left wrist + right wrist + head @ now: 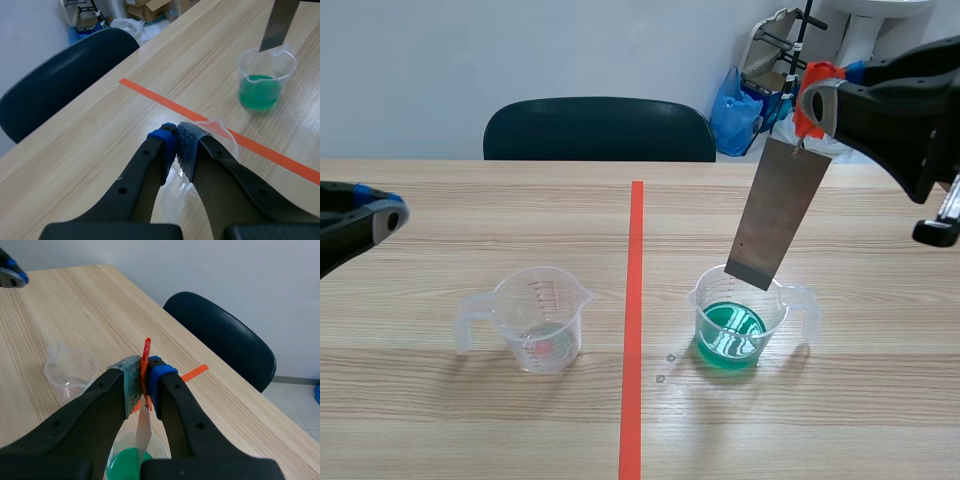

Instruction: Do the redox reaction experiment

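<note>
A grey metal strip (780, 212) hangs tilted from an orange clip (813, 92); my right gripper (820, 100) is shut on that clip. The strip's lower end (752, 270) sits at the rim of a clear beaker of green liquid (738, 320), right of the red tape line. In the right wrist view the clip (145, 360) is pinched between the fingers, with the strip (143, 427) dropping toward the green beaker (127, 462). A second clear beaker (535, 318), nearly empty, stands left of the line. My left gripper (388, 213) hovers at the far left, shut on nothing (176, 136).
A dark chair (600, 130) stands behind the table's far edge. A blue bag (735, 110) and a rack lie on the floor beyond. The red tape line (634, 320) divides the table. Small droplets (666, 367) lie near the green beaker.
</note>
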